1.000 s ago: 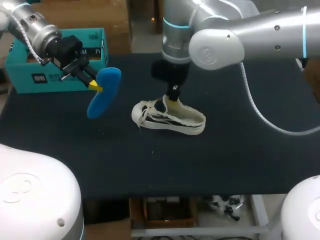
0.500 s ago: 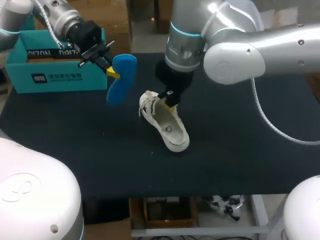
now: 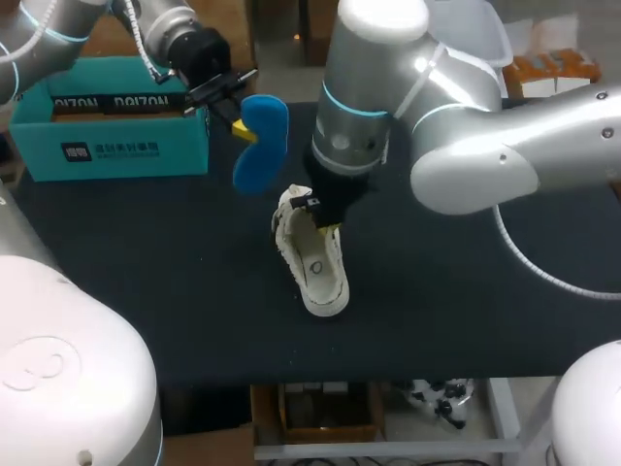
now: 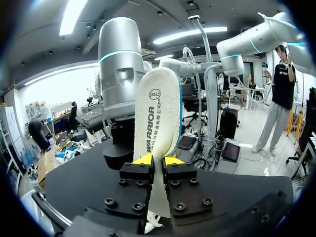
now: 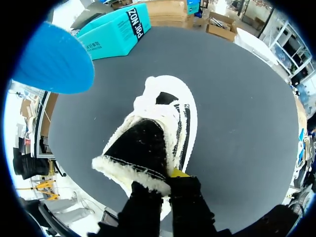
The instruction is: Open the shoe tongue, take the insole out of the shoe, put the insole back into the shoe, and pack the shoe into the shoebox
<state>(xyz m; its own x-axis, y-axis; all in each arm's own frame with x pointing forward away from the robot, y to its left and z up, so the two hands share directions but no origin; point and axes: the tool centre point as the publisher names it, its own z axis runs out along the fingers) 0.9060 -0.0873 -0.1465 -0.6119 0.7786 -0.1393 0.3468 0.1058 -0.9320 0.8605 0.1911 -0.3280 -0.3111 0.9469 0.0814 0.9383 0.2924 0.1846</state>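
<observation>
The blue insole [image 3: 260,143] is held clear of the dark table [image 3: 466,320], clamped at its edge between the yellow tips of the left gripper [image 3: 241,129]. In the head view it is seen at about eleven o'clock from the shoe [image 3: 312,254] and at three o'clock of the teal shoebox [image 3: 107,131], which is set toward the table's ten o'clock corner. The white shoe is laid near the table's middle, its length running from eleven to five o'clock, with its opening turned upward. Its eleven o'clock end is gripped by the right gripper [image 3: 325,216], whose fingers are closed on the fleecy edge. In the left wrist view the insole's pale face is shown upright.
</observation>
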